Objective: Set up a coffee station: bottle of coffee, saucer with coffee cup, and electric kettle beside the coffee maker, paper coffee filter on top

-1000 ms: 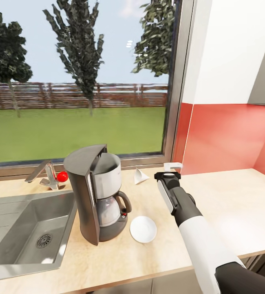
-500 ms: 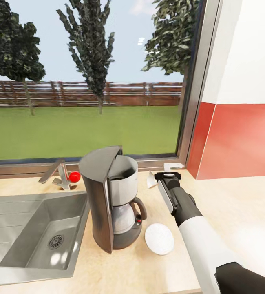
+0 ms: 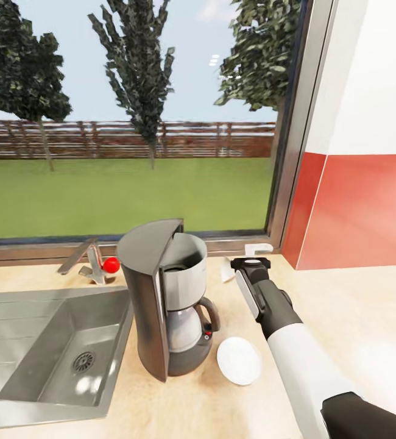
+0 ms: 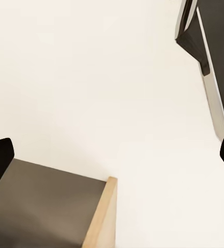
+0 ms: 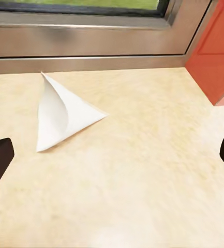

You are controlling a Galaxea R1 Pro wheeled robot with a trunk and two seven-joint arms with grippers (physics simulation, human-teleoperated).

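Light wood-grain kitchen countertop [image 3: 356, 311] under the window: the view has barely shifted in the last half second, so the base looks settled before the paper filter [image 5: 60, 116]. Right gripper [image 5: 112, 155] hangs wide open and empty over it; left gripper [image 4: 112, 155] likewise gapes, holding nothing. Coffee maker [image 3: 164, 299] stands beside the sink [image 3: 15, 329], its basket without a filter, the saucer [image 3: 239, 361] bare alongside.

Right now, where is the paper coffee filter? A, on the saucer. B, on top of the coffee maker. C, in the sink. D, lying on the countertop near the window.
D: the paper coffee filter lies on the kitchen countertop by the window frame, apart from the coffee maker.
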